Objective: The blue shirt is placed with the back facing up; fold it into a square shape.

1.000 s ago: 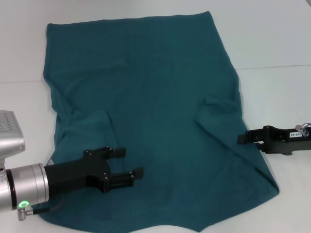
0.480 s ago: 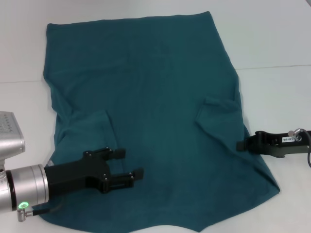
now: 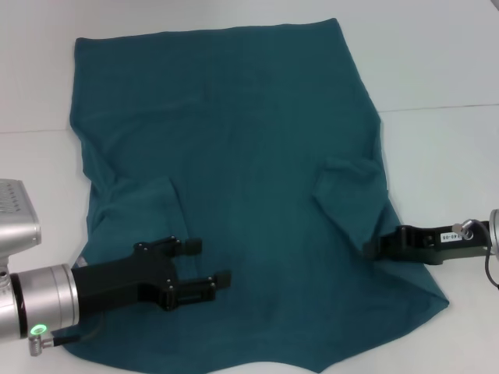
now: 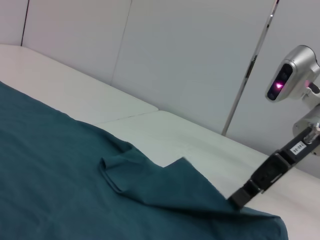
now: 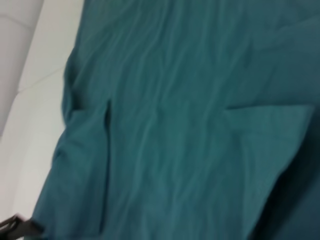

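Nearest the robot, the left gripper (image 3: 204, 263), black with two fingers spread apart and nothing between them, hovers over the near-left part of the large dark teal-blue knit T-shirt (image 3: 234, 156). That shirt lies spread flat across most of the white tabletop (image 3: 444, 70), both sleeves folded in over the body. Over by the right edge the right gripper (image 3: 373, 248) sits low at the shirt's right side, tips touching the fabric. It's pinched shut. The left wrist view shows what the head view doesn't: cloth rising to a peak left of those tips (image 4: 239, 199). Right wrist view: just rumpled fabric, far hem toward the table's back edge
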`<state>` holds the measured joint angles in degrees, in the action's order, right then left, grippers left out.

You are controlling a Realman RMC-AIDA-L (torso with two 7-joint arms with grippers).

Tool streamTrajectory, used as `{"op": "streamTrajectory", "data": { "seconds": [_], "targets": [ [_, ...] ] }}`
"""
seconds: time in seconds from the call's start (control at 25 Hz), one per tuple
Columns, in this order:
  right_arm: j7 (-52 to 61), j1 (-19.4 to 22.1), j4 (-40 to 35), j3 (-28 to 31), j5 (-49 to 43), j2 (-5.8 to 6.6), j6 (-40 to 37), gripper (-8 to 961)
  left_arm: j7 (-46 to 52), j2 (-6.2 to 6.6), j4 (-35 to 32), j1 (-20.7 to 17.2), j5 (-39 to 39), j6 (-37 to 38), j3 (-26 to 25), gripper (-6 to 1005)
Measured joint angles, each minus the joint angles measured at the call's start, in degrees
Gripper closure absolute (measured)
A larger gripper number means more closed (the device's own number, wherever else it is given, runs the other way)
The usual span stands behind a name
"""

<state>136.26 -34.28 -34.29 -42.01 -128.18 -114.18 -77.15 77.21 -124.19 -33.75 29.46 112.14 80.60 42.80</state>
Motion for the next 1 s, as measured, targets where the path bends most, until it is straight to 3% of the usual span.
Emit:
{"op": "streamTrajectory", "data": {
  "seconds": [0.28,0.48,0.8,1.0],
  "targets": [
    [-2.0,-0.1,0.0,0.5,0.3,0.07,-4.4,886,0.0,0.0,0.0,0.1,0.0,0.0,0.0,151],
    [-2.6,0.0,0.0,0.6,2.2,0.53,-4.9,642,0.0,0.0,0.0,0.1,-0.2,0.0,0.0,151],
    [-2.3,0.8,0.0,4.1,2.4,1.47,-1.1,332,-0.1,0.0,0.0,0.1,-0.2,0.0,0.0,151],
    [-2.1,0.5,0.0,4.3,2.4,1.13,5.1,333,-0.1,0.02,0.5,0.4,-0.2,0.1,0.0,151]
  ]
}}
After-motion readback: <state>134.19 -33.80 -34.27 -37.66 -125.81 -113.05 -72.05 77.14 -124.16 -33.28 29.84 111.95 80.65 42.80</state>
